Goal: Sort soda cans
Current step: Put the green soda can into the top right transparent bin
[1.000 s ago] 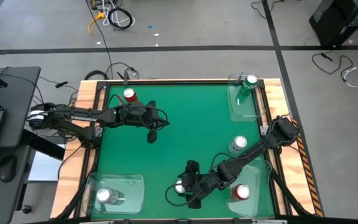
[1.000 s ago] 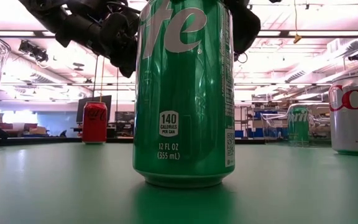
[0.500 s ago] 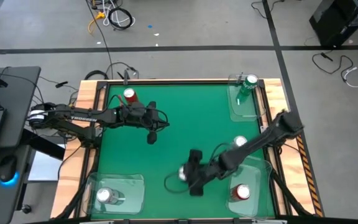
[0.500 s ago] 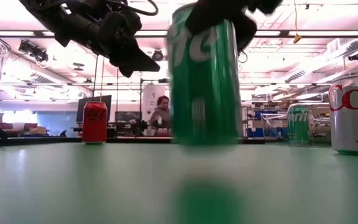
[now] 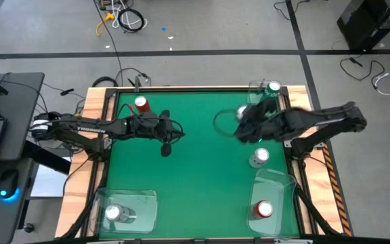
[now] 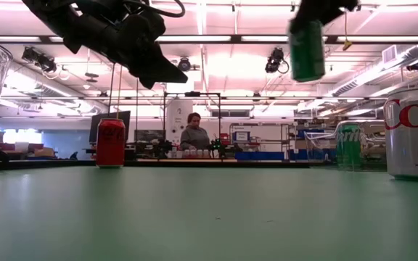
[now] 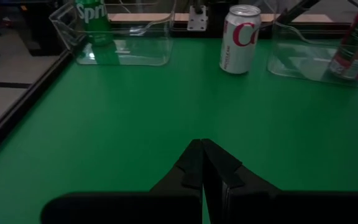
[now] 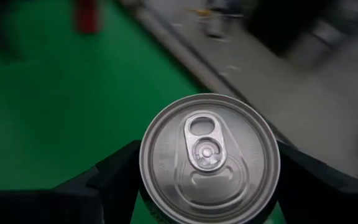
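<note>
My right gripper is shut on a green soda can and holds it high over the table's far right part, beside a clear bin that holds another green can. A red can stands on its base at the far left. A silver can stands upright at the right. One red can and one silver can sit in the two near bins. My left gripper hangs shut above the table's left-middle and touches nothing. My right gripper pinches the green can between its two fingers, one on each side of the can's upper wall, just under the silver top. The fingers come from above, slanting down. The can hangs below them, slightly tilted and clear of the table.
Clear plastic bins stand at three corners: far right, near right and near left. Wooden rails edge the green table. A person sits in the room beyond the far edge.
My right gripper has lifted the green can off the table near the front edge and carried it up and toward the far right, close to the bin with the other green can. Its wrist has turned on the way. The can now hangs high and clear.
</note>
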`<state>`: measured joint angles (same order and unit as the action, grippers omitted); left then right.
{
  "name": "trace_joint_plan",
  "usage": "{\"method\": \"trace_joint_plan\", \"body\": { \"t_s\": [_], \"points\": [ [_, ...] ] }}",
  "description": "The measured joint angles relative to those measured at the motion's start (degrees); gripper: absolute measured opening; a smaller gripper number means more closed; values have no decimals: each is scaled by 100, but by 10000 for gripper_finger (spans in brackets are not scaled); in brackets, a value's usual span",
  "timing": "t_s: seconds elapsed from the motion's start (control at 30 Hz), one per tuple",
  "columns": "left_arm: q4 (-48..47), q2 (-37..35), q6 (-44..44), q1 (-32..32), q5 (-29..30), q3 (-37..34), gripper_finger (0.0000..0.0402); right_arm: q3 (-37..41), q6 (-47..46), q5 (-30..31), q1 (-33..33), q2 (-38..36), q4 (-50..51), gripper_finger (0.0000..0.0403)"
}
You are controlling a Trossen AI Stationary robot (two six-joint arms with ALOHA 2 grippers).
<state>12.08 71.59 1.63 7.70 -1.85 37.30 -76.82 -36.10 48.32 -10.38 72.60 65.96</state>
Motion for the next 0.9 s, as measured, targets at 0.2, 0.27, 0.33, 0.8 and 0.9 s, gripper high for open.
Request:
{"method": "trace_joint_plan", "body": {
  "t_s": [0.2,0.27,0.33,0.8,0.9],
  "points": [
    [31,0,6,0,143,0,2,387,-633,337,1151,-743,556,294],
    [24,-1,6,0,198,0,2,749,-759,306,1460,-976,443,294],
    [17,0,6,0,201,0,2,1222,-918,286,1736,-1207,129,294],
    [-85,0,-99,0,199,0,2,4180,-1442,154,3224,-1983,-2261,294],
    [-94,0,-103,0,214,0,2,4492,-1409,81,3486,-1981,-2589,294]
  ]
}}
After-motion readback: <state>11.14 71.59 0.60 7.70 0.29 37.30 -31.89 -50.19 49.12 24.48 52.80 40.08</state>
